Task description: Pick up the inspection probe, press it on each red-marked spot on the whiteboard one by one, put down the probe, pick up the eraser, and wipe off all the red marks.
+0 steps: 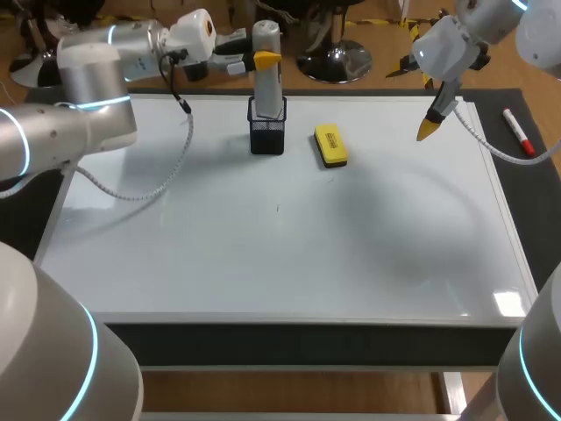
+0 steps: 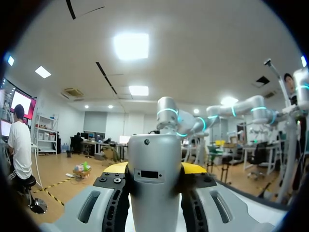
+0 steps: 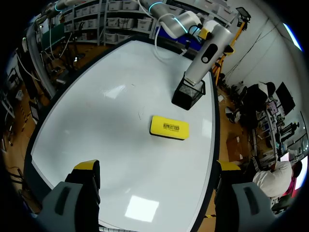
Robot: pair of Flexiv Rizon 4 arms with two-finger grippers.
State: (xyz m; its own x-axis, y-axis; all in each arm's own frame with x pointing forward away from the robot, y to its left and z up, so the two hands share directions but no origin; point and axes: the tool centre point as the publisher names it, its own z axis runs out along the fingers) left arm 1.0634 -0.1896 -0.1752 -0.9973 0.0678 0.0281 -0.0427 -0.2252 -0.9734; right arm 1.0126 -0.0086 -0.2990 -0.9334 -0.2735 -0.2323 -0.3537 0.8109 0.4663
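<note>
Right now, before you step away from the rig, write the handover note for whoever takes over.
Left gripper: shut on the upper part of the probe, which stands upright in the black mesh cup at the far side of the board.
Right gripper: open, empty, above the board's far right part.
Eraser: flat on the board beside the cup, no gripper on it.
Done: pressing; probe now being put back in the cup.
Left: putting the probe down, wiping. No red marks show on the board in any view, so check first.
</note>
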